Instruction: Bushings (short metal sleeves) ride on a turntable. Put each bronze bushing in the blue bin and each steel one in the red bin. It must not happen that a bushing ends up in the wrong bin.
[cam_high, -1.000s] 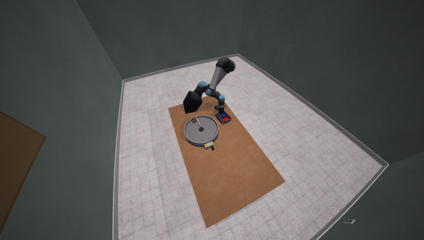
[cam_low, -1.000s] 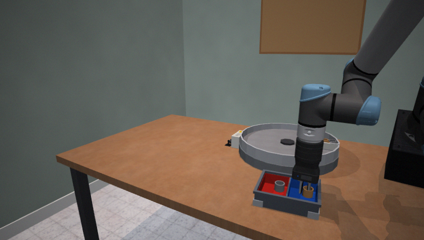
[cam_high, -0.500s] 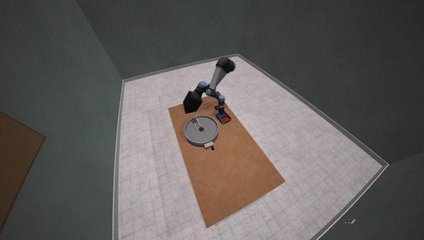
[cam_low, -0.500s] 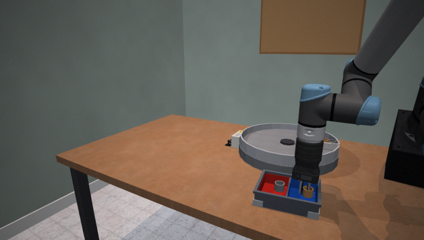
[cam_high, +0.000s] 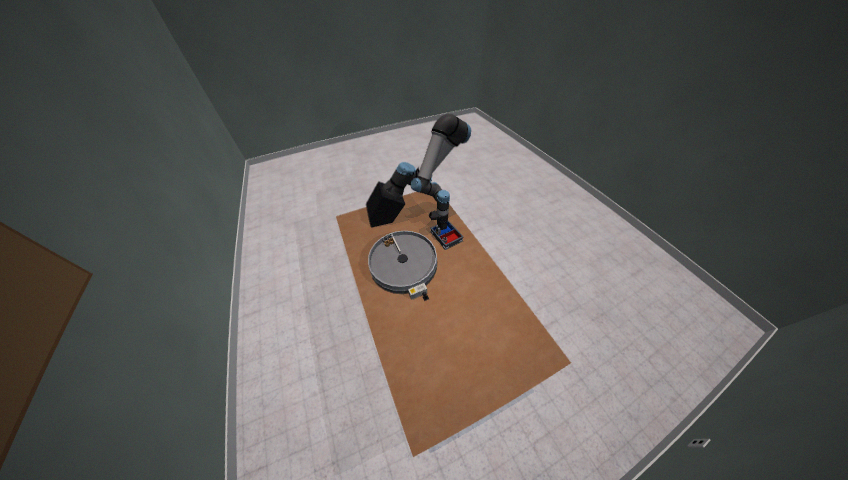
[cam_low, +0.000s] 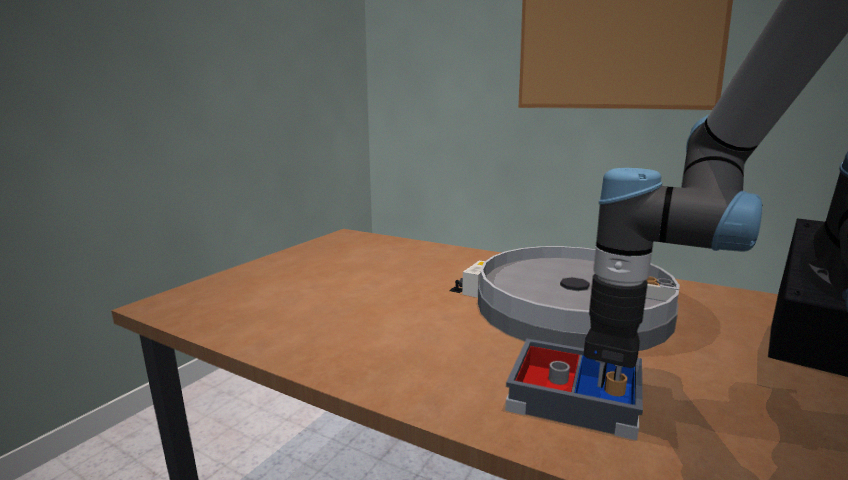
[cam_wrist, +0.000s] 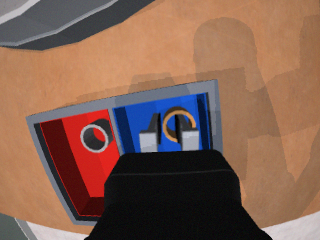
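Bronze bushing (cam_low: 616, 389) (cam_wrist: 165, 134): upright in the blue bin (cam_high: 443, 228) (cam_low: 589, 380) (cam_wrist: 135, 115), right-hand half of the tray as we see it in the exterior view. Steel bushing (cam_low: 558, 372) (cam_wrist: 84, 144): upright in the red bin (cam_high: 453, 237) (cam_low: 538, 358) (cam_wrist: 80, 175), left half, near the divider. Both match their bin colors.

Gripper (cam_high: 442, 227) (cam_low: 609, 375) (cam_wrist: 167, 122): pointing down over the blue bin, fingers partly apart, fairly narrow. We see one finger over the bronze bushing's opening, the other outside its ring, to the left. Can't tell if either touches the bushing wall; we see no firm grip.

Turntable (cam_high: 410, 274) (cam_low: 529, 282) (cam_wrist: 55, 35): beyond the tray, dark round hub (cam_high: 402, 258) (cam_low: 574, 284) in the middle. More bushings (cam_high: 387, 241) (cam_low: 653, 281), bronze and steel, grouped at its right side near the pale bar (cam_high: 396, 244) (cam_low: 661, 291); too small for us to count.

White box (cam_high: 418, 290) (cam_low: 472, 280) with yellow mark: at the turntable's left edge, small black part (cam_high: 425, 296) (cam_low: 457, 286) just beside it. Black block (cam_high: 385, 205) (cam_low: 794, 303): far right, under the arm's base. All on a brown surface (cam_high: 470, 350) (cam_low: 297, 309) (cam_wrist: 150, 55). Brown board (cam_high: 38, 291) (cam_low: 624, 53) on the wall behind.
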